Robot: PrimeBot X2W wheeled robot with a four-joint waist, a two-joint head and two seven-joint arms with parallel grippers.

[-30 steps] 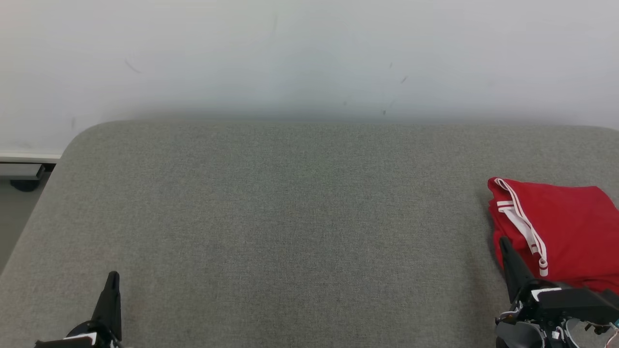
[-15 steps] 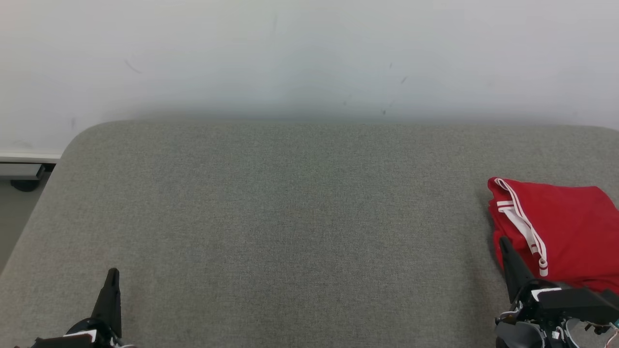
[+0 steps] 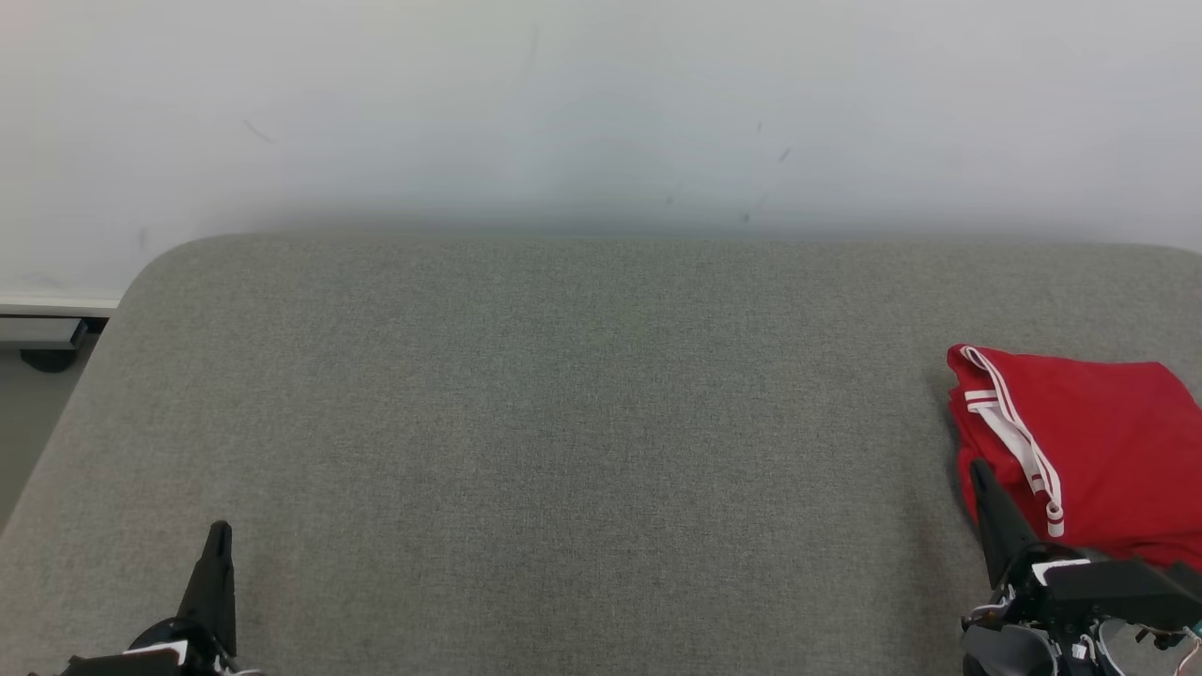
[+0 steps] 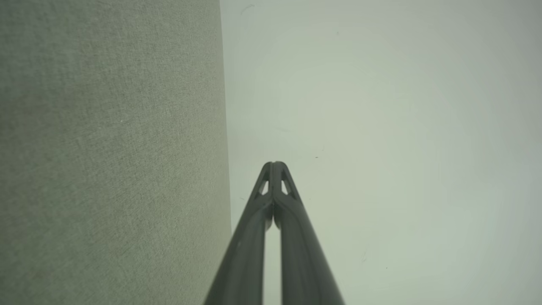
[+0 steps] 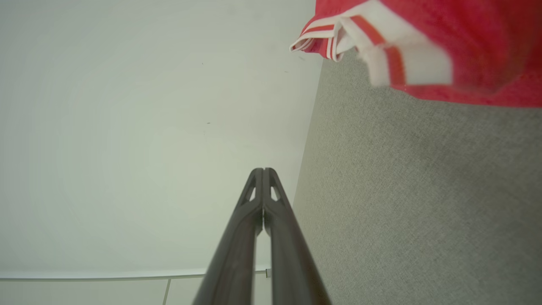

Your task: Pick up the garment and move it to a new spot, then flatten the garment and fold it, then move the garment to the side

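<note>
Red folded cloth garment with white stripes (image 3: pixel 1099 441) at right edge of frame, on grey woven surface (image 3: pixel 563 422). Seems finished. Left gripper (image 3: pixel 221 535) and right gripper (image 3: pixel 977 469), lower corners: fully closed, holding nothing.

garment (image 3: pixel 1108 437) partly past head view's right edge

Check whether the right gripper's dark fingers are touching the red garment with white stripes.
Apart. Right wrist view shows bare grey cushion between the right gripper's fingers and the red garment.
</note>
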